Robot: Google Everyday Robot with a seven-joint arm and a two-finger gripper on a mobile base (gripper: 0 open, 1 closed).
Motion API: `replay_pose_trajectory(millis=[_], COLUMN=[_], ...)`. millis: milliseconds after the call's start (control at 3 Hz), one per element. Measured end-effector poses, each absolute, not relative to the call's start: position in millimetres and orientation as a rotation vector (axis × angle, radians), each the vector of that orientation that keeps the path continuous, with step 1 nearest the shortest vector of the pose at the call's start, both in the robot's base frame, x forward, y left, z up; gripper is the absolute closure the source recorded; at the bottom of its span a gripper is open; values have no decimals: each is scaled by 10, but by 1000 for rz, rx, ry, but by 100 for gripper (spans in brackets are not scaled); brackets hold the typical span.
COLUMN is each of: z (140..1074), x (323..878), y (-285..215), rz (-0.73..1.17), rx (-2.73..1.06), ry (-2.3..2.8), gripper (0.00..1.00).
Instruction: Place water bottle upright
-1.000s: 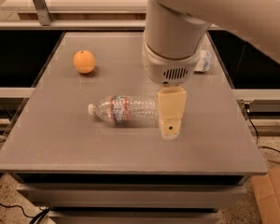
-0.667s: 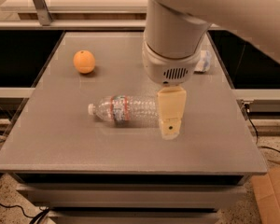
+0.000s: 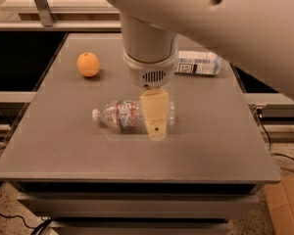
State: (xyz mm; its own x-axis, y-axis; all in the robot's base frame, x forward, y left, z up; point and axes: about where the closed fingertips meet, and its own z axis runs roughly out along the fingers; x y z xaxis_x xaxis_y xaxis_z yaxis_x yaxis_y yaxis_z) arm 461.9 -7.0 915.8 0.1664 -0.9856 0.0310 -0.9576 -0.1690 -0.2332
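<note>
A grey surface (image 3: pixel 210 146) is seen from above and in front. The water bottle (image 3: pixel 120 114) lies on its side near the middle, with its white cap pointing to 9 o'clock and its base to 3 o'clock. A red-orange band circles it near the shoulder.

The robot's thick white arm (image 3: pixel 149 48) comes down from 12 o'clock. The gripper (image 3: pixel 155 124) sits over the bottle's rear half, toward the base. One tan finger (image 3: pixel 154 109) stands on the camera side of the bottle and crosses in front of it, its tip well above the surface. The far finger is hidden from view, so it is not possible to tell how wide the fingers stand or whether they press the plastic.

An orange (image 3: pixel 88 64) rests at 10 o'clock from the bottle, well apart. A second bottle with a white-and-blue label (image 3: pixel 198 62) lies at 1 o'clock, partly behind the arm.

The step in hand looks like moving the gripper left above the bottle. After that, the grip should close gently across the ribbed body, since thin plastic buckles. The bottle should then be lifted clear, turned cap-up, and set down flat on its base before release.
</note>
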Motion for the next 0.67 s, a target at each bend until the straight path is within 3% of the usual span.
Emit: replay_pose_trajectory(millis=[667], z=[8770], x=[4967], y=[367], rz=[-198], rx=[-2341], ry=[1902], gripper=[0])
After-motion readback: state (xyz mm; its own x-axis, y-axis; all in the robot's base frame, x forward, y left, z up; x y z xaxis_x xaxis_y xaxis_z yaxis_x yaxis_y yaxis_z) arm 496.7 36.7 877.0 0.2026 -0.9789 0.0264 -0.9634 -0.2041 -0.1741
